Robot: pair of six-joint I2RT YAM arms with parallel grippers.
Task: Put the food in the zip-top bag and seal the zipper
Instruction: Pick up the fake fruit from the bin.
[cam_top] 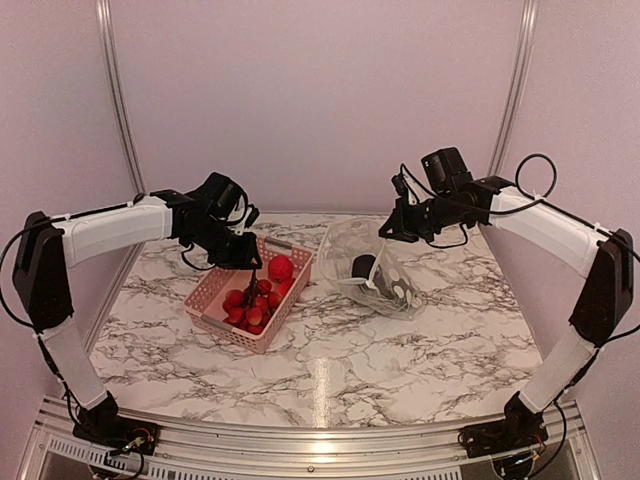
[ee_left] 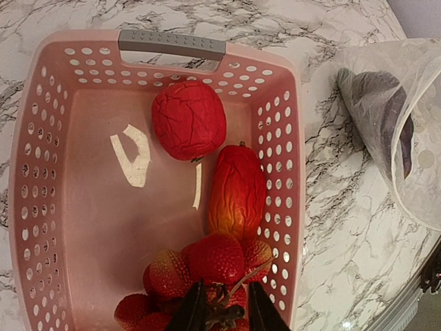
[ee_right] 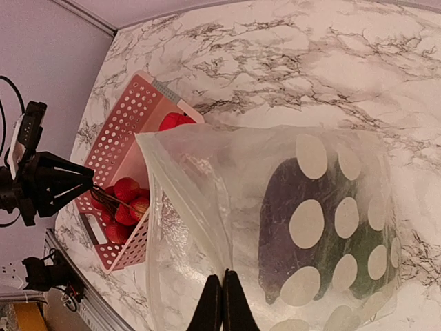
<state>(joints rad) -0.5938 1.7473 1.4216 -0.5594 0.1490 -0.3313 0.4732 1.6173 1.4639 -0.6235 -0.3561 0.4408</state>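
Observation:
The pink lattice basket (cam_top: 208,302) holds a round red tomato (ee_left: 188,119), an orange-red carrot-like piece (ee_left: 236,189) and a bunch of red strawberries (ee_left: 217,258). My left gripper (ee_left: 224,314) hangs over the bunch with its jaws part open around the dark stem; it also shows in the top view (cam_top: 248,262). My right gripper (ee_right: 222,300) is shut on the rim of the clear dotted zip-top bag (ee_right: 207,207) and holds its mouth up, open toward the basket. The whitish zipper (ee_right: 186,200) runs along that mouth. A dark purple eggplant (ee_right: 279,227) and a green piece (ee_right: 358,255) lie inside the bag.
The basket (ee_left: 172,43) has a grey handle at its far end and stands left of the bag (cam_top: 375,265) on the marble table. Walls close off the back and both sides.

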